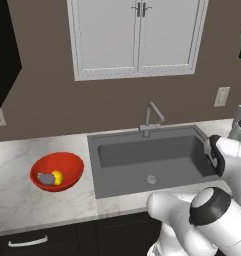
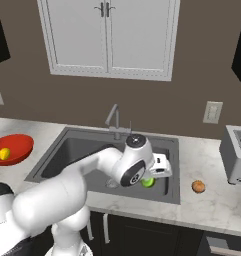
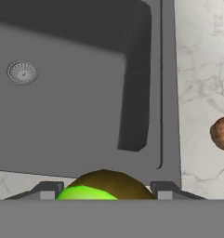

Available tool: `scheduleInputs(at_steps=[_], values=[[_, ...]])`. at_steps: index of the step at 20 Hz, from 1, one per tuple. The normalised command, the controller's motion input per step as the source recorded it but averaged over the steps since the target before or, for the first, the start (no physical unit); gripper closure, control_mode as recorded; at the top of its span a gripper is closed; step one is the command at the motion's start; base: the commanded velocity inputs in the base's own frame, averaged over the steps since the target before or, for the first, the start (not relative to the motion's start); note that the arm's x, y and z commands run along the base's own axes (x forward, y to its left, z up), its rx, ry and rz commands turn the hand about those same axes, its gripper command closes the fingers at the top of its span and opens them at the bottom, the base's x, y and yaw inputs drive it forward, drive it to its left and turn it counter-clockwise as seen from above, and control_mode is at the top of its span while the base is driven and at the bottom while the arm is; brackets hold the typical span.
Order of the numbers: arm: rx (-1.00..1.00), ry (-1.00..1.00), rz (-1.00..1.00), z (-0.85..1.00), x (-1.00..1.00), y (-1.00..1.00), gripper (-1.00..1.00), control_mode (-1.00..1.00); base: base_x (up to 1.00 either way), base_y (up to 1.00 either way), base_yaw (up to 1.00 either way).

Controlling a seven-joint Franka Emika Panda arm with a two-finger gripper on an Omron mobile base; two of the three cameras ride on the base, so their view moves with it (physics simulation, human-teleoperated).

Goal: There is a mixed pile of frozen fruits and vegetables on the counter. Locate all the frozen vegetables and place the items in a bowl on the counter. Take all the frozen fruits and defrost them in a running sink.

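My gripper (image 2: pixel 153 179) hangs over the right end of the dark grey sink (image 2: pixel 77 150), shut on a bright green round fruit (image 2: pixel 148 182). In the hand view the fruit (image 3: pixel 104 186), green with a brownish top, sits between the two fingertips (image 3: pixel 48 189), with the sink basin (image 3: pixel 62 102) and its drain (image 3: pixel 22 72) beyond. The red bowl (image 1: pixel 67 162) stands on the counter (image 1: pixel 17 200) left of the sink and holds the purple-grey piece (image 1: pixel 45 178) and the yellow piece (image 1: pixel 57 176). An orange-brown round piece (image 2: pixel 198 186) lies on the counter right of the sink.
The thin metal faucet (image 1: pixel 151 117) rises behind the sink's back rim. A toaster (image 2: pixel 237 155) stands at the far right of the counter. An outlet (image 2: pixel 212 112) is on the wall, and white cabinet doors (image 1: pixel 137 35) hang above.
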Motion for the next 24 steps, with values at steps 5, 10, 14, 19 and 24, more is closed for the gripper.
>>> scheduleInputs(at_steps=[5, 10, 14, 19, 24], values=[[0.00, 0.00, 0.00, -0.01, 0.32, 0.27, 1.00, -1.00, 0.00, 0.00, 0.00], [0.00, 0.00, 0.00, -0.07, 0.35, 0.21, 1.00, -1.00, 0.00, 0.00, 0.00], [0.00, 0.00, 0.00, -0.22, 0.39, 0.23, 1.00, -1.00, 0.00, 0.00, 0.00], [0.02, 0.00, 0.00, -0.35, 0.32, 0.25, 1.00, -1.00, 0.00, 0.00, 0.00], [0.09, 0.00, 0.00, -0.36, 0.18, 0.16, 1.00, -1.00, 0.00, 0.00, 0.00]])
